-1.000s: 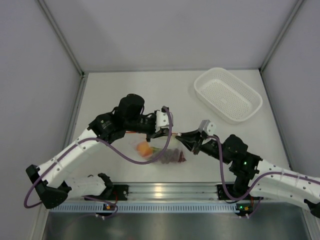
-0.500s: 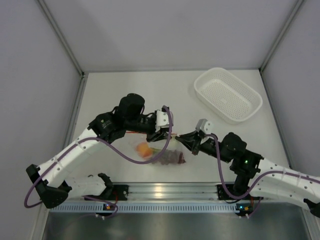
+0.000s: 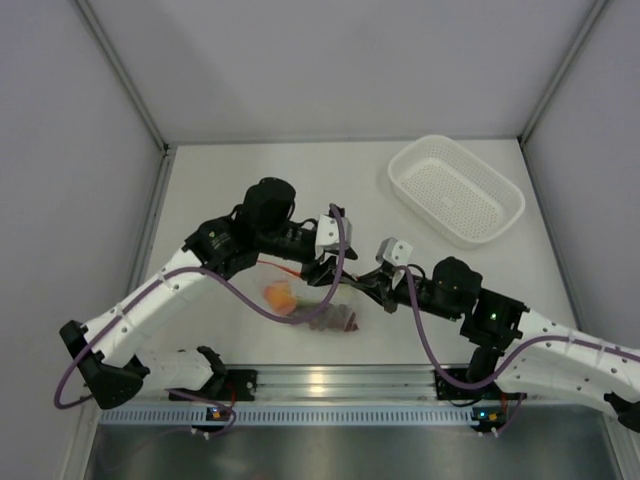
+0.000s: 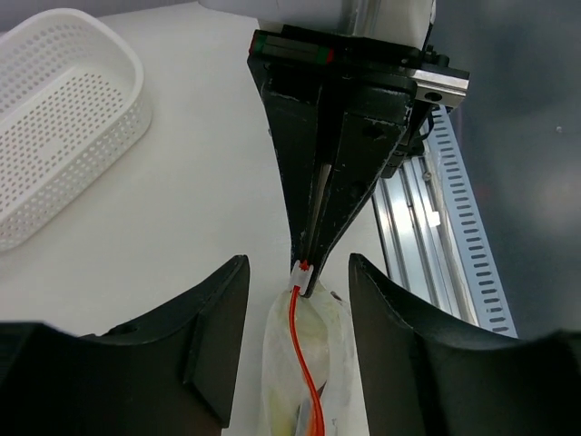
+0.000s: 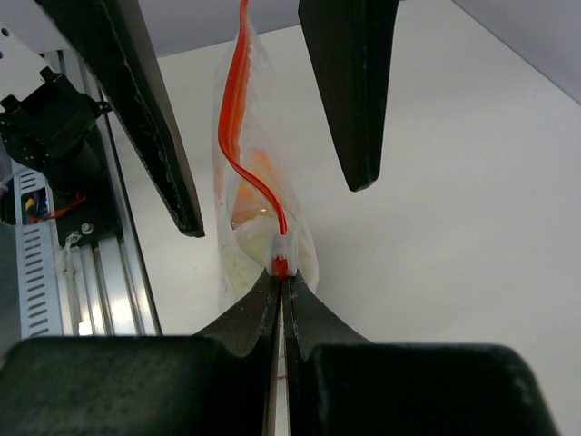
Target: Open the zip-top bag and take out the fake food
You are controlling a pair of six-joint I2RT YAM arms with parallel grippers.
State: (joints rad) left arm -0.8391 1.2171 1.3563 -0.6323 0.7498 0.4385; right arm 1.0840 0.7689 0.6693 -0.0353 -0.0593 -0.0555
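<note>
Toward 6 o'clock above the table, the zip-top bag hangs seemingly zipped, fake food inside, the left gripper released astride it, the right gripper clenched on the slider at its 2 o'clock end; the opening step looks barely begun, and next the left likely must clamp the bag

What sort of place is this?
Probably a robot test booth, not a kitchen: bare grey partition walls, white arms bolted to a slotted aluminium rail, and a clear plastic zip-top bag of toy food.
</note>
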